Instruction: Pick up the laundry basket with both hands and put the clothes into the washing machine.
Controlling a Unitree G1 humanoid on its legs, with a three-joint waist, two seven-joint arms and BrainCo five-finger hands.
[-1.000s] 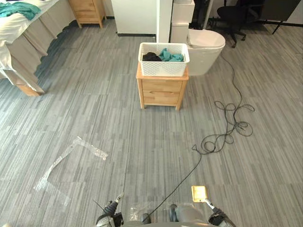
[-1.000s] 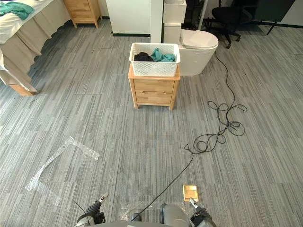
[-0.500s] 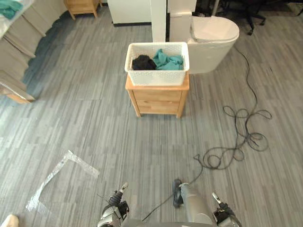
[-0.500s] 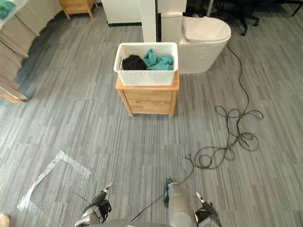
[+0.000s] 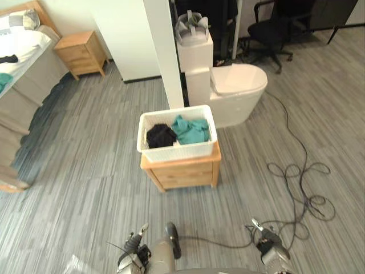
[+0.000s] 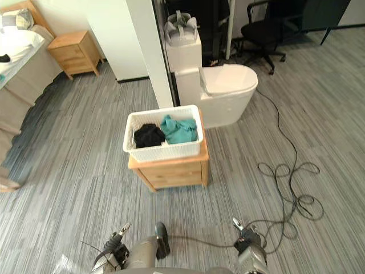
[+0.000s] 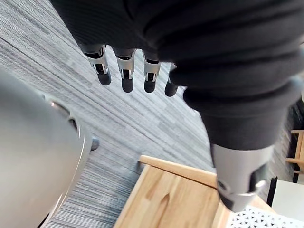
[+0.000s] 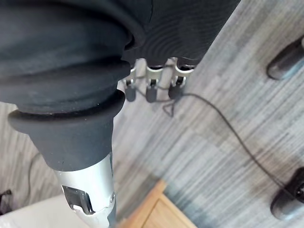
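Left eye view: the whole picture has shifted against the earlier ones, so the camera moved, not the things. The white perforated plastic laundry basket [image 5: 177,149] now sits nearer and lower in the frame. It is on top of the light wooden nightstand [image 5: 183,170], with a black garment [image 5: 161,136] and a teal garment [image 5: 191,130] inside. The white toilet [image 5: 238,91] is just behind it. My read: the robot has walked up to the basket and the approach is nearly done, but the pickup has not started.

Right eye view: same layout, with the basket untouched and both hands low at the bottom edge, well short of the rim.

Left wrist view: the left hand [image 7: 124,75] hangs with its fingers straight and loose, holding nothing. A corner of the nightstand top and a bit of the basket's mesh lie just past it.

Right wrist view: the right hand [image 8: 151,89] likewise has its fingers relaxed and empty over the grey striped floor [image 8: 223,156], with a nightstand corner near.

Next step, as I judge it: raise both hands to the two short sides of the basket.
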